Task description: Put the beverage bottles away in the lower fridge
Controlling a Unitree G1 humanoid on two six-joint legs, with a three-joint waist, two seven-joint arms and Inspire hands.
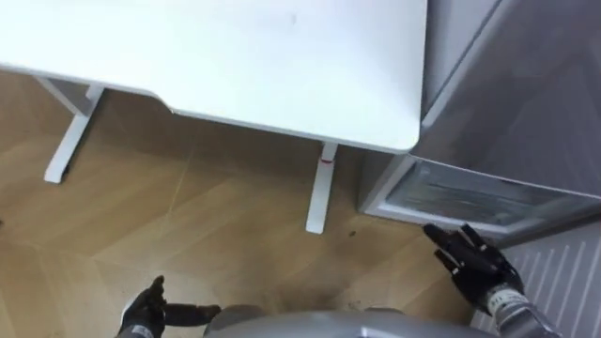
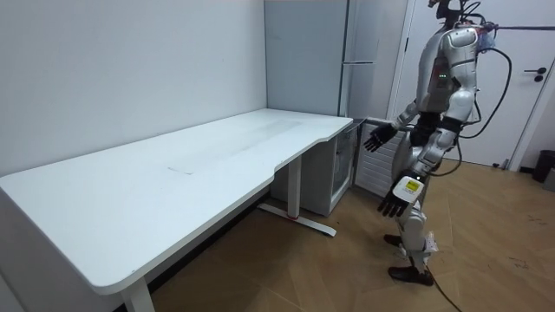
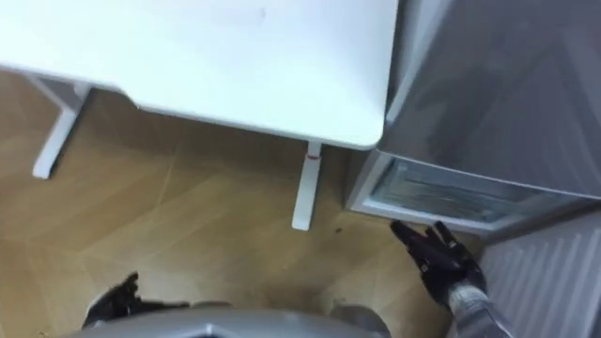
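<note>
A tall grey fridge point(image 1: 526, 94) point(image 2: 303, 61) stands at the right end of the white table point(image 1: 282, 56). Its lower compartment point(image 1: 470, 199) point(image 3: 441, 195) stands open at floor level, with a pale shelf front showing inside. My right hand point(image 1: 474, 263) point(image 3: 441, 263) point(image 2: 379, 137) is held out in front of that opening, fingers straight and spread, holding nothing. Low at my left side, my left hand point(image 1: 150, 310) point(image 3: 117, 302) point(image 2: 395, 201) hangs open and empty. In the room view I stand upright on the wooden floor, facing the fridge.
A white ribbed panel point(image 1: 563, 272) stands just right of the open compartment. The table's leg point(image 1: 319, 192) comes down close to the fridge's left side, with a second leg point(image 1: 68, 141) farther left. A door point(image 2: 529, 87) is behind me.
</note>
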